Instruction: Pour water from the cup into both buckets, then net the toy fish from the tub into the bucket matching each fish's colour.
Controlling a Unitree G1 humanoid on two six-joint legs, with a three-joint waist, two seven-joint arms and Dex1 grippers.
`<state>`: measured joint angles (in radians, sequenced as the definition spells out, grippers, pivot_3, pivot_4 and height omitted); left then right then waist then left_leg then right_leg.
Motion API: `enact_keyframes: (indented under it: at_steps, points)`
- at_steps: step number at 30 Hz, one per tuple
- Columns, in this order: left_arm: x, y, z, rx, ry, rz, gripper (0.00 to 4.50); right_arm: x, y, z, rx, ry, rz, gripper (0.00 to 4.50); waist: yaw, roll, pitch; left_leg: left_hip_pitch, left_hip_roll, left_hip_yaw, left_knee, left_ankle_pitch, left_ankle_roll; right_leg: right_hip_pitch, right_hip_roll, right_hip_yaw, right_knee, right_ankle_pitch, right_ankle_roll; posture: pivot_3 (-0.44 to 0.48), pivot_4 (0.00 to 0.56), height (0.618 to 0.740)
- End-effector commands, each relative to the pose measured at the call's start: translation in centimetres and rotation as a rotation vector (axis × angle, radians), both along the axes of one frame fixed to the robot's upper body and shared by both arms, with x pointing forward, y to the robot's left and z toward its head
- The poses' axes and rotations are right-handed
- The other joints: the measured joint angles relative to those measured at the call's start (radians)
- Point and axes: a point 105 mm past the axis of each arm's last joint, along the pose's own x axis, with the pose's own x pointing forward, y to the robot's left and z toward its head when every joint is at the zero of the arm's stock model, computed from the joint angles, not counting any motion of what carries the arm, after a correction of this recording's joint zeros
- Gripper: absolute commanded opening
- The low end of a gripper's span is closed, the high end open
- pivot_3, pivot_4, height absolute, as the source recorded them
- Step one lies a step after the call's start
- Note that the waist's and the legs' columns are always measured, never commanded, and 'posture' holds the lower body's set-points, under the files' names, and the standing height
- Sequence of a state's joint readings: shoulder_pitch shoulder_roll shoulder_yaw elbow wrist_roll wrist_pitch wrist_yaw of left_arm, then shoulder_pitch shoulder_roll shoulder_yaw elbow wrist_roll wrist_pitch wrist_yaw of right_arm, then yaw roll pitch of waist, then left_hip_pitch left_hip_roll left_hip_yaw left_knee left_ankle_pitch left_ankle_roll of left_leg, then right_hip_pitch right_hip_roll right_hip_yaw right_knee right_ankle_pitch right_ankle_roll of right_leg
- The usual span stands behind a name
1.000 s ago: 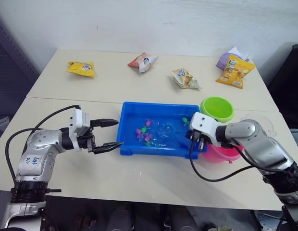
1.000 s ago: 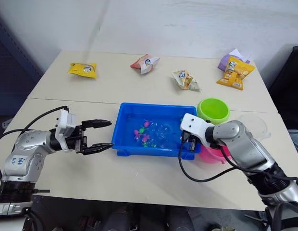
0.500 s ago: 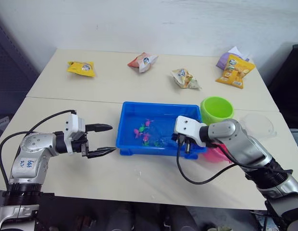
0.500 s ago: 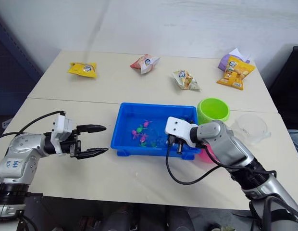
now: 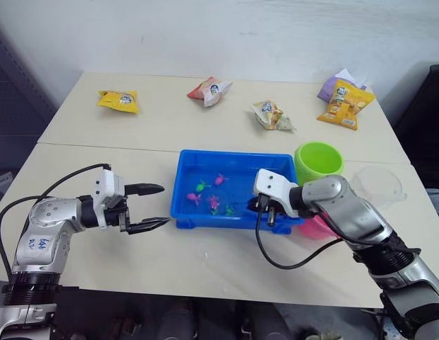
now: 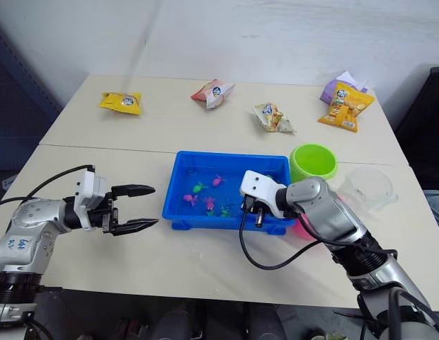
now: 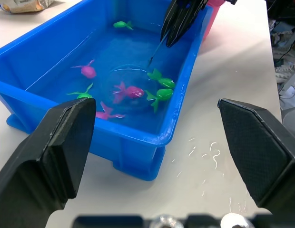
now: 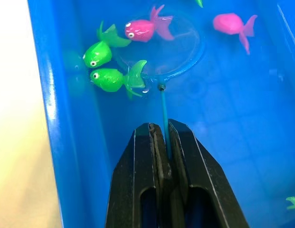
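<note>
The left pincer (image 7: 157, 142) stands wide open over the bench (image 7: 223, 118), facing the blue tub (image 7: 152, 142). In the tub, the right pincer (image 7: 178, 21) holds the net (image 7: 123, 88) around a pink fish (image 7: 131, 91), with two green fish (image 7: 162, 88) just beside its hoop.

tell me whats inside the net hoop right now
One pink fish sits in the net hoop, its nose at the rim, in the tub. Two green fish lie just outside the rim. The right gripper covers the handle's near end.
</note>
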<state>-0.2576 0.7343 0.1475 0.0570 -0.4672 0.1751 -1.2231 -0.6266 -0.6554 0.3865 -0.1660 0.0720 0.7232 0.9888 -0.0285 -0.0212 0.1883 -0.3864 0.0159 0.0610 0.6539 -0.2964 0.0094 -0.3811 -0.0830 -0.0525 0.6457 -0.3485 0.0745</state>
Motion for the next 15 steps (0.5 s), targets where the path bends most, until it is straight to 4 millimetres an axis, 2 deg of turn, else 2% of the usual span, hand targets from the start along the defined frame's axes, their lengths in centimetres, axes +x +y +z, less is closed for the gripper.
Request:
enact_keyframes:
  at_steps: [1,10,15]
  points:
    - [-0.1,0.2,0.7,-0.009,-0.037,0.005,4.41,0.5,-0.7,1.8,0.037,-0.054,-0.027,0.0,0.0,0.0,0.0,0.0,0.0,0.0,0.0,0.0,0.0,0.0,0.0,0.0,0.0,0.0,0.0,0.0,0.15,0.738]
    - [0.0,0.1,0.8,-0.008,-0.037,0.001,4.41,0.4,-1.7,2.3,0.109,-0.024,-0.074,0.0,0.0,0.0,0.0,0.0,0.0,0.0,0.0,0.0,0.0,0.0,0.0,0.0,0.0,0.0,0.0,0.0,0.15,0.738]
    - [0.3,-0.7,1.8,-0.031,-0.066,-0.028,4.41,-1.1,-2.8,3.7,0.183,-0.013,-0.053,0.0,0.002,0.0,0.0,-0.001,0.0,0.0,-0.001,0.0,0.0,0.0,0.0,0.0,0.0,0.0,0.0,0.0,0.15,0.738]
